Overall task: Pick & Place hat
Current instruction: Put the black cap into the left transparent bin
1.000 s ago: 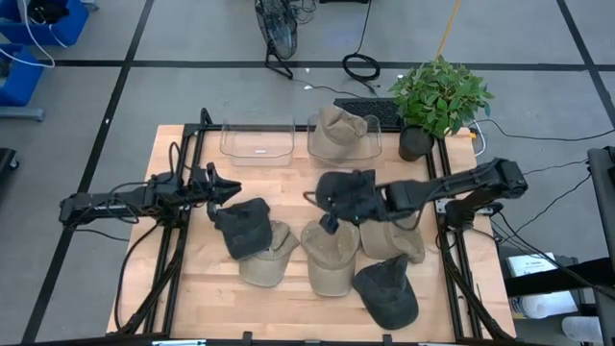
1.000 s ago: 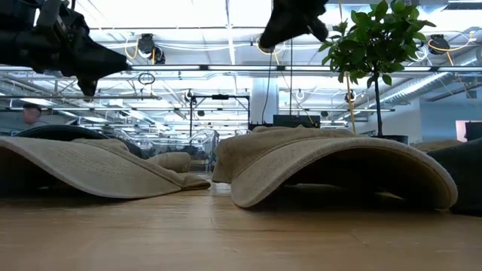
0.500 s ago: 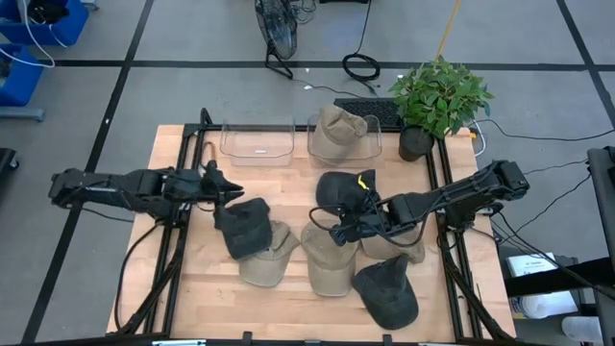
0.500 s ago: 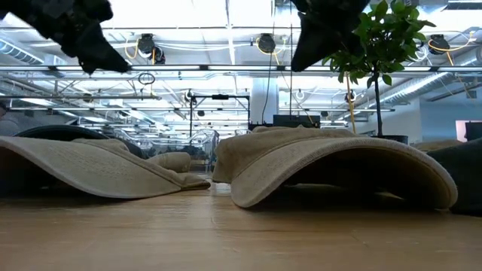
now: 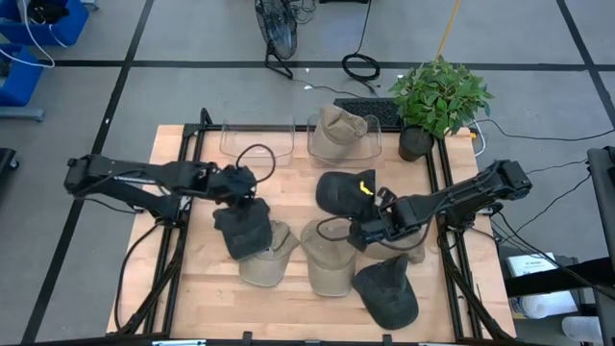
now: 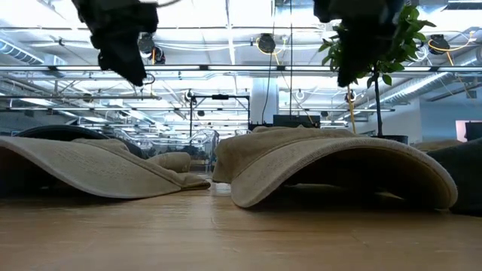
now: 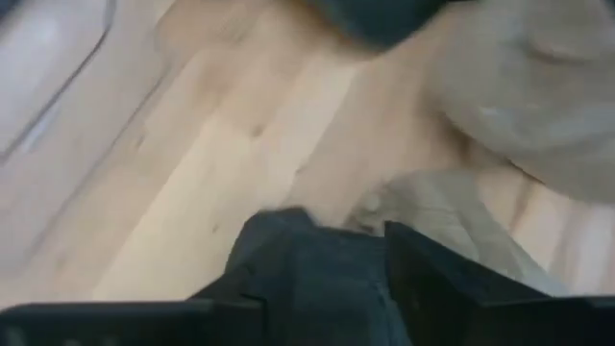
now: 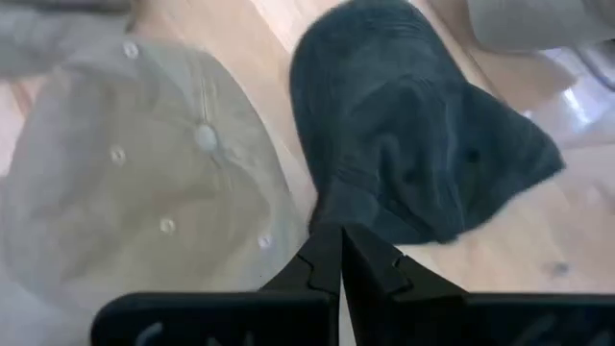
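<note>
My worktop [image 5: 183,288] holds a loose pile of caps, two clear bins [image 5: 257,142] at the far edge, and a potted plant [image 5: 437,96] at the far right corner. One tan cap [image 5: 338,130] already sits in the right-hand bin; the left bin looks empty.

Biggest cluster is mid-worktop: tan caps [image 5: 332,259] lie side by side, a dark cap [image 5: 245,226] partly overlaps the left tan one, a black cap lies further back, and another dark cap [image 5: 387,291] sits at the near edge.

My left end effector [image 5: 242,183] is just above the dark cap's far edge. Wrist view shows its fingers [image 7: 437,279] apart with dark fabric between them, not yet clamped, so nothing is held as far as I can tell.

My right end effector [image 8: 339,261] is clenched and empty, over the tan caps just beside the black cap.

Handling guess: caps are light, soft cloth, and the crown collapses and sags. The brim is stiffer, so pinch the brim edge or a fold of crown. Overlap risks dragging the tan cap underneath.
</note>
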Controlling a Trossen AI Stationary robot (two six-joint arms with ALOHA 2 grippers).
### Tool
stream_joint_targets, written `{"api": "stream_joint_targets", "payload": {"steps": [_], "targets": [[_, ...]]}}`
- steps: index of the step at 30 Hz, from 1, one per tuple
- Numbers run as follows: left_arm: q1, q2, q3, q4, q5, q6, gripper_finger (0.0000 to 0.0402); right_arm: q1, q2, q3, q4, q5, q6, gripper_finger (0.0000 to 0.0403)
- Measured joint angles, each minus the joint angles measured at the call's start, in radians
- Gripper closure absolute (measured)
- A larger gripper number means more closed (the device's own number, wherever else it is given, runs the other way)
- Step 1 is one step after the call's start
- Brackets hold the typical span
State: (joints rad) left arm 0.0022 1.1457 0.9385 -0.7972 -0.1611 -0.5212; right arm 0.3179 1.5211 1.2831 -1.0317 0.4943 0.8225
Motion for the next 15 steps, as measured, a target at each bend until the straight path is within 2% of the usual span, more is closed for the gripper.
{"api": "stream_joint_targets", "payload": {"steps": [3, 8, 11, 15], "targets": [[0.032, 0.030, 0.020, -0.088, 0.035, -0.127, 0.0191, 0.012, -0.057, -0.061, 0.004, 0.000, 0.009, 0.0403], [0.052, 0.027, 0.021, -0.247, 0.058, -0.424, 0.0132, 0.012, -0.260, -0.289, 0.135, -0.015, 0.049, 0.0403], [0.019, 0.012, 0.021, -0.321, 0.058, -0.600, 0.0117, 0.012, -0.408, -0.428, 0.246, -0.040, 0.055, 0.0403], [-0.062, -0.011, 0.020, -0.371, 0.081, -0.826, 0.0120, 0.012, -0.583, -0.582, 0.418, -0.054, 0.059, 0.0403]]}}
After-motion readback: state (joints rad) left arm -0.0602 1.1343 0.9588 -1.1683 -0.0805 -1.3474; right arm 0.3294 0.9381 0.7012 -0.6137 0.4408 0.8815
